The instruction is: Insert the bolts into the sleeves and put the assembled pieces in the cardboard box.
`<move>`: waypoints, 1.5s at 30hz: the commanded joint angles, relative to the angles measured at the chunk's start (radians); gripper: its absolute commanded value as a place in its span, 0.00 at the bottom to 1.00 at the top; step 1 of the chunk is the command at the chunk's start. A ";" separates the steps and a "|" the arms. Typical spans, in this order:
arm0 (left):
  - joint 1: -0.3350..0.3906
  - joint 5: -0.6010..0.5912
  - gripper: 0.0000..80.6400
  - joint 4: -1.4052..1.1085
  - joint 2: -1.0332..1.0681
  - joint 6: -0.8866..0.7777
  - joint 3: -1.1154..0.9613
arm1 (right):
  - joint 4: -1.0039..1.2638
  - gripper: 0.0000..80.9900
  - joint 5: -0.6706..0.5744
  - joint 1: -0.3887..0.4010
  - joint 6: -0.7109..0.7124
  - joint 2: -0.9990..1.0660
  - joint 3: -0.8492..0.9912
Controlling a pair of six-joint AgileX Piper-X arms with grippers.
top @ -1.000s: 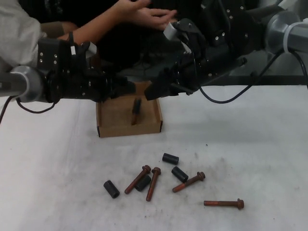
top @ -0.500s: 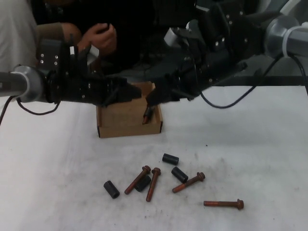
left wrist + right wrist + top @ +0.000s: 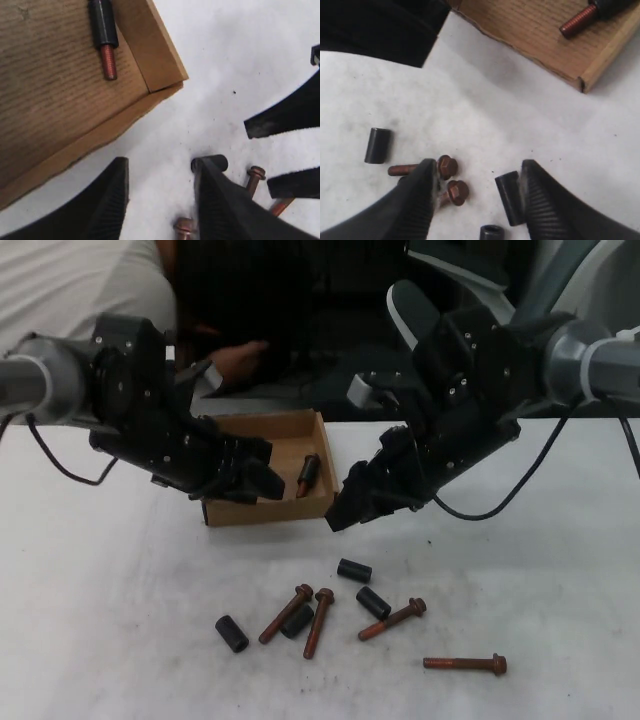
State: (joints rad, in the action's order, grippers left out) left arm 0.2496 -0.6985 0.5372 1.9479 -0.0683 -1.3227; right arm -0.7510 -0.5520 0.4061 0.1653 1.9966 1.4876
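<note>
The cardboard box [image 3: 240, 508] [image 3: 60, 90] [image 3: 545, 35] stands at the back of the bench. One assembled bolt-and-sleeve piece [image 3: 308, 472] [image 3: 103, 30] [image 3: 582, 17] lies inside it by the right wall. Several rusty bolts [image 3: 318, 622] [image 3: 446, 166] and black sleeves [image 3: 354, 569] [image 3: 377, 145] are scattered in front. My left gripper [image 3: 255, 480] [image 3: 160, 167] hangs open over the box's front edge, holding nothing. My right gripper [image 3: 340, 515] [image 3: 477, 167] hovers open beside the box's front right corner, above the loose parts.
A lone bolt [image 3: 465, 663] lies farthest right, and a single sleeve [image 3: 231, 633] lies farthest left of the pile. A person's hand [image 3: 235, 355] rests behind the box. White bench surface [image 3: 100, 640] spreads wide on both sides.
Both grippers have dropped from above the box's back edge to its front. The assembled piece has shifted to the box's right wall. The person's hands have pulled back.
</note>
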 commanded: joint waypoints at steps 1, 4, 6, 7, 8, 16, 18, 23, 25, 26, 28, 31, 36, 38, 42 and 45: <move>0.013 0.087 0.51 0.128 -0.062 0.121 -0.012 | -0.020 0.59 0.029 0.001 0.072 -0.005 -0.001; 0.013 0.142 0.51 0.196 -0.081 0.176 -0.012 | -0.058 0.59 0.065 0.001 0.176 -0.005 -0.001; 0.013 0.171 0.51 0.242 -0.091 0.201 -0.012 | -0.091 0.59 0.127 0.001 0.275 -0.005 -0.001; 0.013 0.182 0.51 0.259 -0.096 0.211 -0.012 | -0.105 0.59 0.159 0.001 0.317 -0.005 -0.001; 0.013 0.182 0.51 0.273 -0.099 0.212 -0.012 | -0.114 0.59 0.184 0.001 0.351 -0.005 -0.001; 0.020 0.180 0.51 0.307 -0.111 0.226 -0.012 | -0.121 0.59 0.225 -0.006 0.471 -0.005 -0.001; 0.021 0.180 0.51 0.307 -0.111 0.234 -0.012 | -0.121 0.59 0.221 -0.006 0.471 -0.005 -0.001; 0.021 0.150 0.51 0.298 -0.111 0.279 -0.012 | -0.121 0.59 0.144 -0.009 0.500 -0.005 -0.001; 0.020 0.150 0.51 0.298 -0.111 0.279 -0.012 | -0.121 0.59 0.148 -0.012 0.500 -0.005 -0.001; 0.020 0.150 0.51 0.298 -0.111 0.279 -0.012 | -0.121 0.59 0.148 -0.014 0.500 -0.005 -0.001; 0.020 0.150 0.51 0.298 -0.111 0.279 -0.012 | -0.121 0.59 0.143 -0.018 0.500 -0.005 -0.001; 0.023 0.150 0.51 0.298 -0.111 0.279 -0.012 | -0.136 0.58 0.107 -0.024 0.525 0.006 -0.001; 0.022 0.150 0.51 0.298 -0.113 0.279 -0.012 | -0.170 0.56 0.089 -0.025 0.550 0.044 -0.001; 0.022 0.150 0.51 0.298 -0.115 0.279 -0.012 | -0.178 0.56 0.086 -0.025 0.561 0.060 -0.001; 0.022 0.150 0.51 0.298 -0.124 0.279 -0.012 | -0.175 0.56 0.094 -0.018 0.589 0.076 -0.001; 0.022 0.150 0.51 0.298 -0.124 0.279 -0.012 | -0.173 0.56 0.098 -0.016 0.603 0.077 0.001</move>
State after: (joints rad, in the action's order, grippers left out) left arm 0.2682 -0.5412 0.8378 1.8426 0.2058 -1.3244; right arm -0.9155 -0.4473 0.3867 0.7297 2.0780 1.4852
